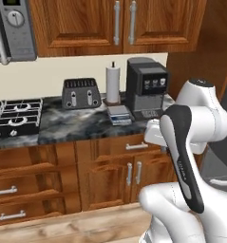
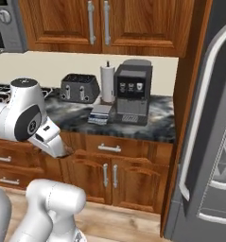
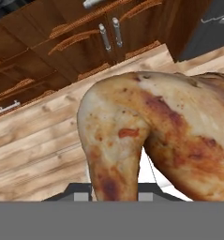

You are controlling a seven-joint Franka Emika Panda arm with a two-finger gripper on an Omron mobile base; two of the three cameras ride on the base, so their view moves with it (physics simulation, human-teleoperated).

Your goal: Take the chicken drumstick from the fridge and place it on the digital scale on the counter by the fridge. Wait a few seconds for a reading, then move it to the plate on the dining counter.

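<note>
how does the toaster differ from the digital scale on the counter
The toaster is dark, boxy and tall with slots on top; the digital scale is a pale, flat, low slab. The toaster stands back by the wall, left of the paper towel roll; the scale lies nearer the counter's front edge. Both rest on the marbled counter.

the chicken drumstick point(image 3: 151, 136) is showing golden-brown skin with reddish, darker patches. the scale point(image 1: 119, 114) is looking pale grey, the toaster point(image 1: 80, 93) dark grey, the counter point(image 1: 77, 124) marbled black-grey, the cabinets point(image 1: 110, 171) warm brown wood, the fridge point(image 2: 204, 142) grey.
</note>
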